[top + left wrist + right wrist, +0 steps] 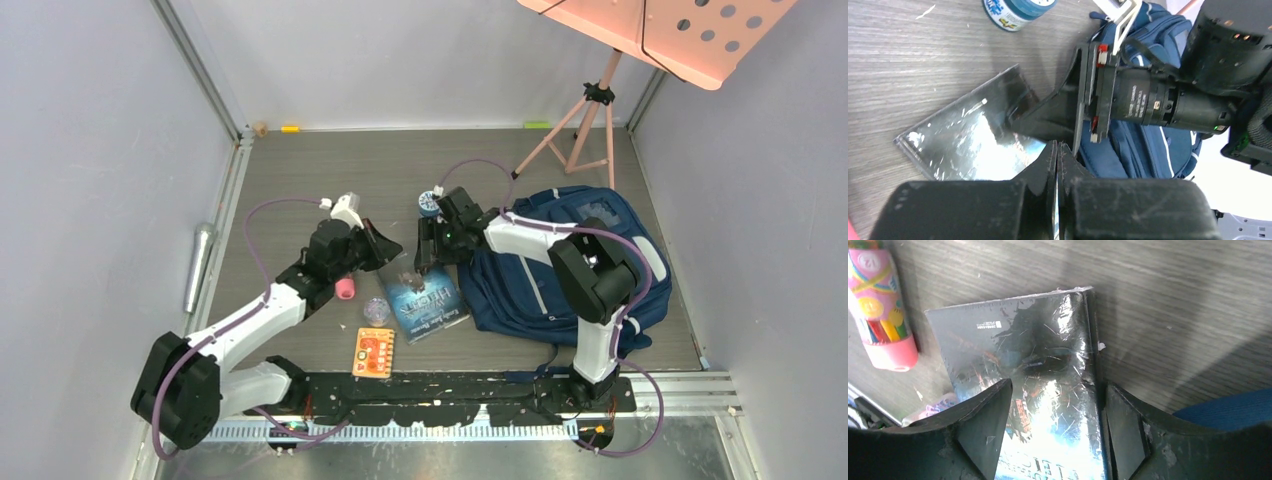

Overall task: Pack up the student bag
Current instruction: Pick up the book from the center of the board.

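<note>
I see grey wood-grain worktop (300, 170). Navy backpack (530, 290) flat by right edge. Glossy book (425, 300) just left of it. Orange card pack (373, 352) at near edge. Pink pencil tube (345, 290) and small clear ball (376, 311) left of book. Blue-lidded jar (429, 204) mid-worktop. Tripod stand (580, 125) in far right corner.

a robotics lab cell: plain pale walls (400, 60) enclose a wood-grain table (330, 170) with metal rails (205, 75).
</note>
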Robot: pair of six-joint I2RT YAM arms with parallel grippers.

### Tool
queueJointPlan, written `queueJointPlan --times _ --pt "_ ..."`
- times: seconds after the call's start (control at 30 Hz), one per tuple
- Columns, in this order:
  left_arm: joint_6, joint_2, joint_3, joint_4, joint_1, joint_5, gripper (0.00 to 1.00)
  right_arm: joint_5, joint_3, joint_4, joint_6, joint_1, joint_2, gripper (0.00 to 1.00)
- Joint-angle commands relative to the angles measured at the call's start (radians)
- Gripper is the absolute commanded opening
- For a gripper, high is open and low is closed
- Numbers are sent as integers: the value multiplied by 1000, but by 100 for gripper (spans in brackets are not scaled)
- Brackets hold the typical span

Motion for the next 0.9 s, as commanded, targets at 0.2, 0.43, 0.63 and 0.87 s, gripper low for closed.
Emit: queueJointPlan --times 0.2,0.43,0.63,0.87 --pt "49 15 57 -127 10 -53 7 -51 -85 13 -50 -5 -109 79" --pt "36 88 34 -250 41 -123 49 -13 -123 2 -66 -5 -123 79" --pt "25 173 23 -175 66 -98 62 -20 -140 20 -62 -5 -130 79" --pt "5 315 60 -130 71 -30 68 -60 -135 38 -54 -3 -100 76"
